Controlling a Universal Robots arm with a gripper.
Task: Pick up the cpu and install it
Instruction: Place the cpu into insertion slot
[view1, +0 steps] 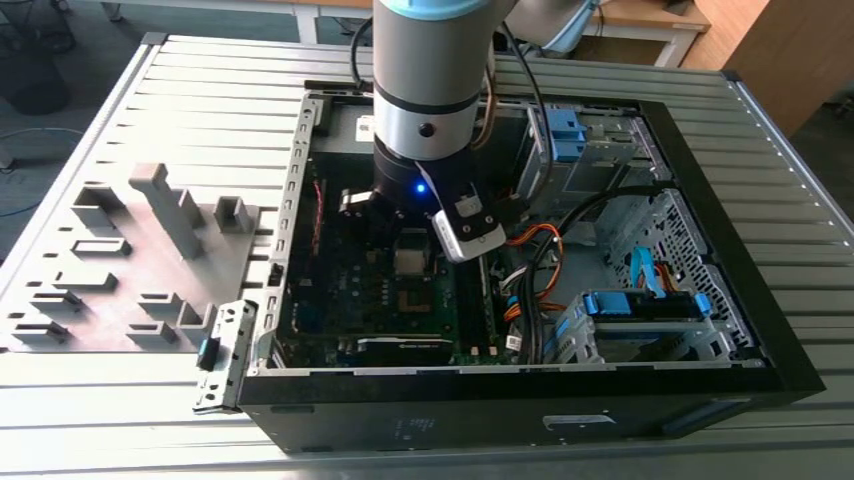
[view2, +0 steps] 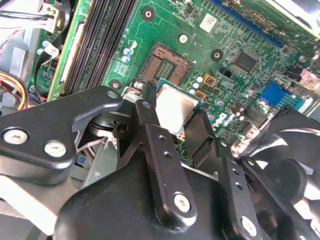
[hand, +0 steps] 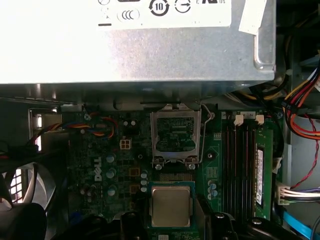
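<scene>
Pinching the cpu (view2: 175, 106) by 2 opposite edges with the gripper (view2: 174, 120), clamped on it in both wrist views. Presses 1 black finger (view2: 149, 117) against one side of the chip and 1 against the far side. Carries it flat, silvery lid turned up toward the cameras, green rim showing round the lid. Looks square, with no clear long axis; sits with edges parallel to the socket frame (hand: 176, 131) in the first wrist view. Hangs low over the motherboard (view2: 235, 30), just beside the open socket (view2: 165, 62) with its dark centre bare. Shows the frame swung open, between the chip and the grey power supply (hand: 125, 45), with a thin strip of contacts between frame and chip. Cannot tell whether chip and socket touch. Has the black memory slots (view2: 100, 40) off to one side, near a green memory stick (hand: 260, 170). Reaches down, in the exterior view, by the arm (view1: 424, 80) into the open case (view1: 400, 425) on a slatted table (view1: 107, 420), with a grey fixture tray (view1: 120, 260) at the exterior view's left.
</scene>
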